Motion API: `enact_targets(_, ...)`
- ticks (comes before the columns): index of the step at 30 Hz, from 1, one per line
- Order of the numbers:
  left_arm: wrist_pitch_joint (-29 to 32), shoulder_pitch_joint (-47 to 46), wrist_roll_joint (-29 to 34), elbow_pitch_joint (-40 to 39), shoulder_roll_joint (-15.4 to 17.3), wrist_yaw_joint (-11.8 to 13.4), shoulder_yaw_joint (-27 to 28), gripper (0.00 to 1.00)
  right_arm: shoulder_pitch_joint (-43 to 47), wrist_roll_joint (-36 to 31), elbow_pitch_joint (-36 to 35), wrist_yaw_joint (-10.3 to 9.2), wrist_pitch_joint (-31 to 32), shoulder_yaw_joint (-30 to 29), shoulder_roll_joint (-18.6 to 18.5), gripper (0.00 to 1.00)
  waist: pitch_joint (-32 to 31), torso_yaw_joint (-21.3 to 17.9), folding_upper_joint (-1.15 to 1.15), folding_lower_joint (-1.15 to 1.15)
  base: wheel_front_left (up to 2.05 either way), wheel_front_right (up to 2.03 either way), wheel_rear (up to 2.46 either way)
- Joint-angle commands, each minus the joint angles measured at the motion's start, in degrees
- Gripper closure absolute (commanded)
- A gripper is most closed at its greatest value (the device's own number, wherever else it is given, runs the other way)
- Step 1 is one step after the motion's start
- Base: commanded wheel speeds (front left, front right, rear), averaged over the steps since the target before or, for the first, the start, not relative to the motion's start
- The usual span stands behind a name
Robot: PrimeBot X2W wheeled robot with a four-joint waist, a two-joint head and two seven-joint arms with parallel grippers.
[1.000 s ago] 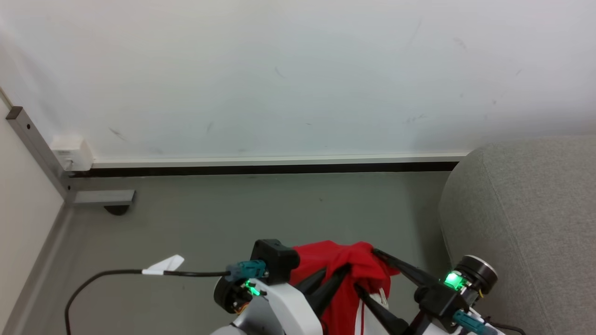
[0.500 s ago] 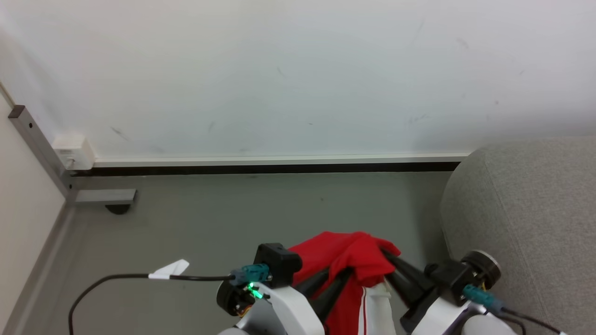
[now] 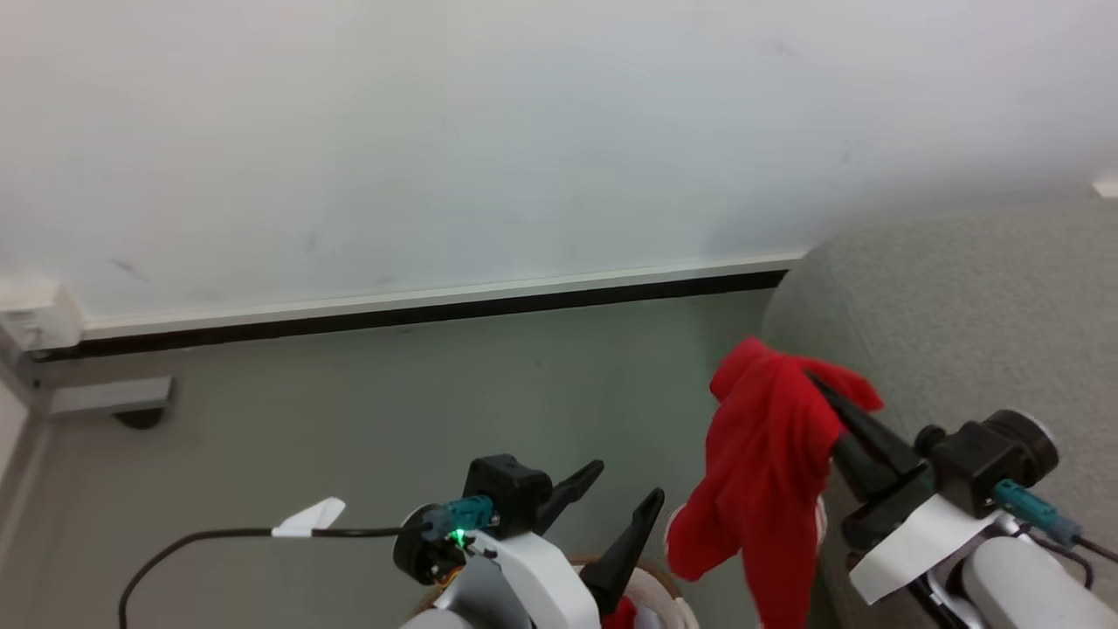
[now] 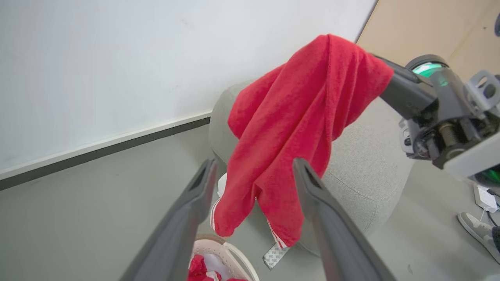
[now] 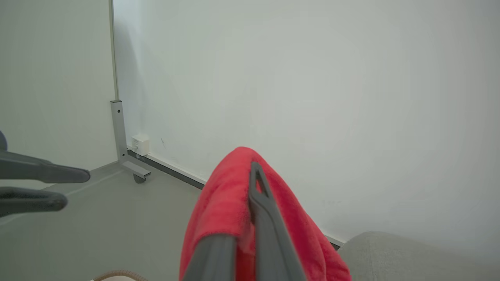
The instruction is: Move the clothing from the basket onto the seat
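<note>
The red clothing (image 3: 769, 454) hangs in the air from my right gripper (image 3: 812, 380), which is shut on its top fold just left of the grey seat (image 3: 961, 332). The right wrist view shows the clothing (image 5: 222, 203) draped over the closed right gripper (image 5: 256, 171). My left gripper (image 3: 624, 485) stands open and empty, lower and to the left, apart from the cloth. In the left wrist view the clothing (image 4: 297, 117) hangs beyond the open left gripper (image 4: 254, 166), above the basket (image 4: 234, 253). More red fabric lies inside the basket (image 3: 672, 603).
A white wall with a dark baseboard runs behind the grey floor. A metal frame foot with a caster (image 3: 113, 397) stands at the left. A black cable with a white tag (image 3: 306, 517) trails from my left wrist. A person's shoe (image 4: 476, 230) is on the floor by the seat.
The left gripper opened and let go of the clothing. The right gripper closed on it and carried it up and right toward the seat. The head camera turned right.
</note>
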Motion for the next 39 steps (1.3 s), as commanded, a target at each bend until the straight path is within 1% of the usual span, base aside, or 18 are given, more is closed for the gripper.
enact_targets(1,-1.07,-0.69,1.36,0.56,-0.18,-0.13,0.02,0.0,0.57,-0.18,-0.9,-0.12,0.01,-0.88,-1.04,1.0,0.72,-2.4,0.0,0.0,0.0,0.0,0.0)
enact_targets(10,-3.44,-2.14,1.91,3.14,-1.29,-1.06,-0.65,0.0,1.22,0.0,-4.91,-0.12,0.01,-5.85,-4.88,1.0,1.79,-9.04,0.0,0.0,0.0,0.0,0.0)
enact_targets(14,-3.93,-2.86,1.96,3.6,-1.78,-1.24,-0.93,0.0,1.51,0.32,-6.17,-0.12,0.01,-7.62,-6.14,1.0,2.43,-10.73,0.0,0.0,0.0,0.0,0.0)
enact_targets(18,-3.72,-4.12,2.48,3.9,-2.07,-1.27,-1.15,0.0,1.21,0.7,-6.22,-0.12,0.02,-10.09,-7.01,1.0,3.96,-11.44,0.0,0.0,0.0,0.0,0.0)
enact_targets(20,-3.19,-5.9,3.15,3.59,-2.35,-1.27,-1.33,0.0,-0.19,0.0,-6.33,-0.12,0.01,-11.95,-7.65,1.0,6.24,-11.24,0.0,0.0,0.0,0.0,0.0)
enact_targets(24,-1.63,-10.84,5.14,3.06,-2.67,-1.8,-1.53,0.0,-3.79,-0.07,-5.94,-0.12,0.02,-18.81,-8.03,1.0,12.83,-10.05,0.0,0.0,0.0,0.0,0.0)
enact_targets(27,-0.33,-15.82,6.88,3.27,-3.19,-3.35,-2.56,0.0,-7.61,-1.26,-4.33,-0.12,0.69,-23.88,-9.16,1.0,18.0,-8.63,0.0,0.0,0.0,0.0,0.0)
enact_targets(29,0.34,-19.17,8.21,3.54,-3.63,-4.4,-3.15,0.0,-10.67,-0.73,-3.26,-0.12,1.72,-26.86,-9.94,1.0,21.47,-7.56,0.0,0.0,0.0,0.0,0.0)
enact_targets(34,0.67,-27.42,10.84,3.67,-4.81,-7.28,-3.97,0.0,-20.58,0.77,-0.07,-0.13,5.26,-34.23,-14.28,1.0,30.01,-5.42,0.0,0.0,0.0,0.0,0.0)
enact_targets(37,0.16,-31.17,12.23,3.72,-5.15,-8.49,-4.22,0.0,-27.86,0.62,3.12,-0.12,7.67,-38.56,-17.62,1.0,34.61,-4.2,0.0,0.0,0.0,0.0,0.0)
enact_targets(39,-0.46,-32.95,12.36,3.88,-5.47,-8.84,-4.03,0.0,-33.08,-0.06,6.17,-0.12,8.85,-41.62,-19.71,1.0,37.01,-3.24,0.0,0.0,0.0,0.0,0.0)
